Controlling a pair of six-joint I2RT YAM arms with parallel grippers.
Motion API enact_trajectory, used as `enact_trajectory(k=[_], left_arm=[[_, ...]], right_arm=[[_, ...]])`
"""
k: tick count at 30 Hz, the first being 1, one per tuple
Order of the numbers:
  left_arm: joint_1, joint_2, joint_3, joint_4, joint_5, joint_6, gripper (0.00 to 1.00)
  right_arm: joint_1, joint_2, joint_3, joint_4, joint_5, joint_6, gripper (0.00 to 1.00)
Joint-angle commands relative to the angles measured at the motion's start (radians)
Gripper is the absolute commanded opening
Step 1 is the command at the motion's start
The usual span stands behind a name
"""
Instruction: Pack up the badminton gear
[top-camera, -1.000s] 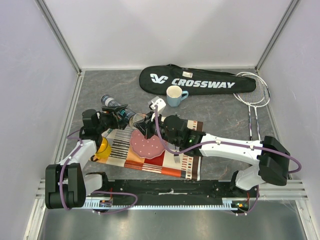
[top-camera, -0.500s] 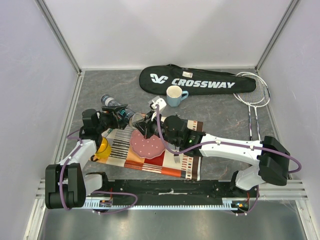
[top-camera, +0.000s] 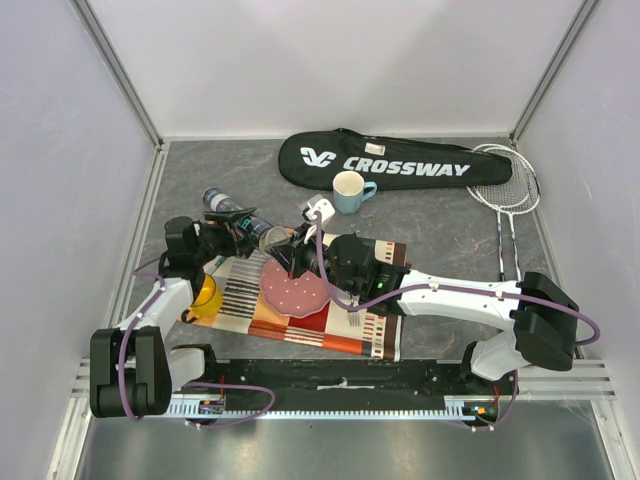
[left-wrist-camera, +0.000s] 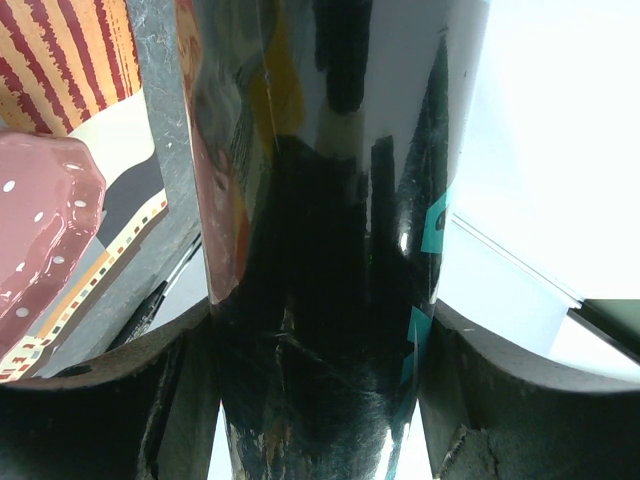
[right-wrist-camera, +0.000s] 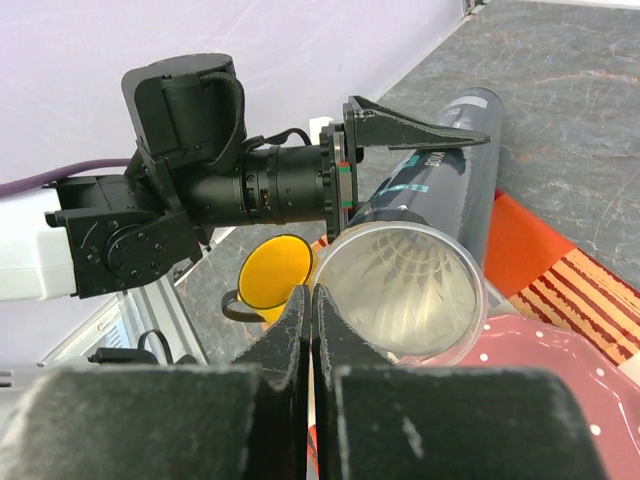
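My left gripper (top-camera: 238, 228) is shut on the long dark tube (top-camera: 240, 217), which lies tilted above the table's left side; its jaws (left-wrist-camera: 320, 345) clamp the glossy tube (left-wrist-camera: 320, 230) from both sides. The tube's open mouth (right-wrist-camera: 405, 285) faces my right gripper (right-wrist-camera: 311, 300), and white shuttlecock feathers (right-wrist-camera: 410, 280) show inside. My right gripper (top-camera: 291, 256) is shut and empty, just right of the tube's rim. The black CROSSWAY bag (top-camera: 395, 160) lies at the back. Two rackets (top-camera: 505, 190) rest at the back right.
A light blue cup (top-camera: 350, 190) stands in front of the bag. A yellow mug (top-camera: 207, 295) and a pink plate (top-camera: 293, 290) sit on a striped mat (top-camera: 250, 305), with a fork (top-camera: 355, 318) to the plate's right. Walls close in on three sides.
My right arm has barely moved, still shut. The left gripper and the tube have stayed where they were.
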Motion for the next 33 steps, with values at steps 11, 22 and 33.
enact_trajectory(k=[11,22,33], left_arm=[[-0.011,-0.017,0.054,0.046,-0.001,-0.003,0.02],[-0.016,-0.024,0.045,0.046,-0.004,-0.005,0.02],[-0.021,-0.032,0.041,0.045,0.001,-0.005,0.02]], right_arm=[[0.007,-0.005,-0.033,0.082,-0.006,0.038,0.0],[0.005,-0.005,-0.024,0.088,0.016,0.029,0.0],[-0.001,0.041,-0.005,0.115,0.048,0.0,0.0]])
